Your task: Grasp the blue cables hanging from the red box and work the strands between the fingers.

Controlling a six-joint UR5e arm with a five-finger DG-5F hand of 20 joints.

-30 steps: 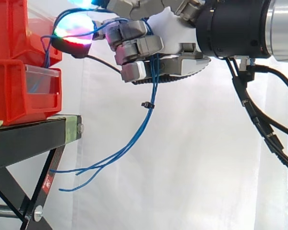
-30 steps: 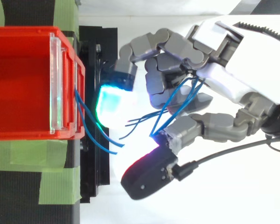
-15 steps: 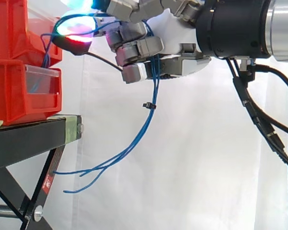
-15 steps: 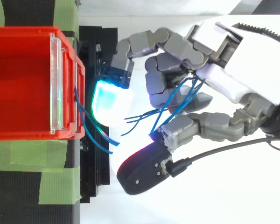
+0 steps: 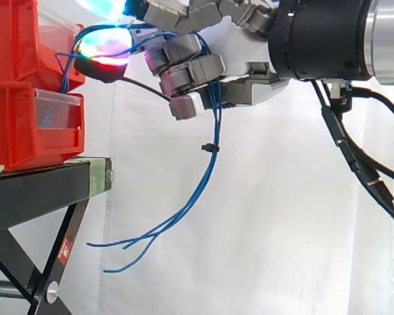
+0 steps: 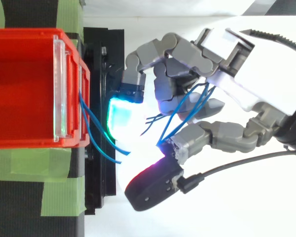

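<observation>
Observed hand (image 5: 240, 56) to the right of the red box (image 5: 13, 39), level with its front lip, entering from the right. Found fingers curled and closed on the blue cables (image 5: 208, 164), with strands threaded between them and across the palm. Noted one glowing pad (image 6: 119, 114), cyan-green from above, just beside the box front but not clearly touching it. Noted a second pad (image 6: 153, 190), dark with a red glow at its edge, further from the box front and toward its near corner.

Traced cables from the front wall of the box in a short arc over to the hand, then straight down below the fingers. Saw a small black tie (image 5: 211, 148) clipped round the bundle a little under the hand. Saw loose ends sweeping back toward the box side and finishing lower than the box, spread apart, free in the air. From above, saw two short strands hanging at the box front, apart from the hand.

Recorded a second red bin (image 5: 26, 131) directly under the box, on a black stand (image 5: 46, 187). Recorded green tape (image 6: 37, 190) on the stand beside the box, and a white curtain (image 5: 276, 223) behind.
</observation>
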